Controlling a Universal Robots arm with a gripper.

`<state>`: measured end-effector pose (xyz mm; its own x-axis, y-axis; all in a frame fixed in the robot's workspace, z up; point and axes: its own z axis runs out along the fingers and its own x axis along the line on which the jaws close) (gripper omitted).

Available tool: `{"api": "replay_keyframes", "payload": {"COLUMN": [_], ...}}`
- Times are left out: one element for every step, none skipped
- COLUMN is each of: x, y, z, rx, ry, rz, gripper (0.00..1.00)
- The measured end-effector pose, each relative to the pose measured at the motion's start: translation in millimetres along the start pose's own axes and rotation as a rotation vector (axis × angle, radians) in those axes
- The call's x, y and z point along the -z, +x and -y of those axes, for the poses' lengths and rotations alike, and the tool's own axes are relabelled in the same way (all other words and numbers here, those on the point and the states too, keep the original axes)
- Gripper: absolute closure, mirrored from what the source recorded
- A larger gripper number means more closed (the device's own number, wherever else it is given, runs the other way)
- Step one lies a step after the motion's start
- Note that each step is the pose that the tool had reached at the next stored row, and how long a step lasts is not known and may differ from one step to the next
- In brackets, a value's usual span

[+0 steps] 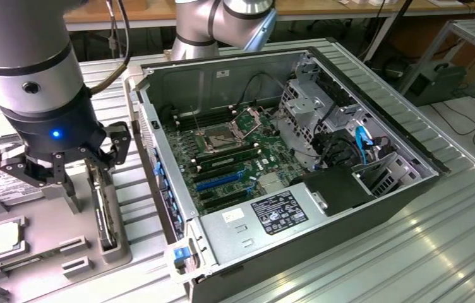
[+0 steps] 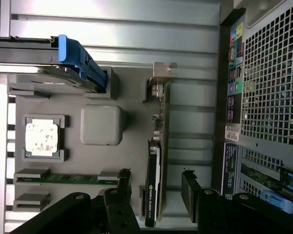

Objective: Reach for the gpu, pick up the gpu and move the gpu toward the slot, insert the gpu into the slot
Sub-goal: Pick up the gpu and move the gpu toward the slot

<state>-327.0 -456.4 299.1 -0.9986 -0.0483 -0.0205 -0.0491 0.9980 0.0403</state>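
Observation:
The gpu [image 1: 104, 218] stands on its edge in a grey holder tray [image 1: 48, 252], to the exterior view's left of the open computer case. In the wrist view the gpu [image 2: 155, 165] is a thin dark card with a silver end bracket [image 2: 162, 73]. My gripper [image 1: 81, 175] hangs just over the card's near end and is open. Its two black fingers [image 2: 190, 195] stand on either side of the card without touching it, the gripper [image 2: 156, 195] centred over it. The blue slot [image 1: 219, 181] lies on the motherboard inside the case, beside black slots.
The tray also carries a hard drive [image 2: 63, 56] with a blue handle, a square processor chip [image 2: 41, 138] and a memory stick [image 2: 68, 178]. The case's perforated rear wall [image 2: 271, 87] rises close beside the tray. Drive cages and cables [image 1: 338, 139] fill the case's far side.

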Motion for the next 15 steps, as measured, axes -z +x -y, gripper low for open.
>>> {"api": "replay_keyframes", "payload": {"x": [-1.8,-3.7,-5.4,-7.3,-9.1,-10.9,-12.8,-14.6,-16.4,-18.3,-20.1,-22.2,-23.2,-24.8,-25.8], "y": [0.1,0.2,0.2,0.3,0.3,0.3,0.4,0.4,0.4,0.4,0.4,0.5,0.6,0.6,0.6], "z": [0.6,1.0,1.4,1.7,1.8,2.0,2.1,2.2,2.3,2.4,2.5,2.6,2.5,2.5,2.5], "rx": [0.000,0.000,0.000,0.000,0.000,0.000,0.000,0.000,0.000,0.000,0.000,0.000,0.000,0.000,0.001], "ry": [0.0001,0.0001,0.0001,0.0000,0.0000,-0.0001,0.0000,0.0002,0.0005,0.0008,0.0010,0.0021,0.0057,0.0155,0.0204], "rz": [0.0000,0.0000,-0.0001,0.0000,0.0000,0.0001,0.0000,0.0000,0.0000,0.0000,0.0000,-0.0001,-0.0003,-0.0010,-0.0011], "gripper": [0.46,0.46,0.46,0.46,0.46,0.46,0.46,0.46,0.46,0.46,0.46,0.46,0.46,0.46,0.46]}}
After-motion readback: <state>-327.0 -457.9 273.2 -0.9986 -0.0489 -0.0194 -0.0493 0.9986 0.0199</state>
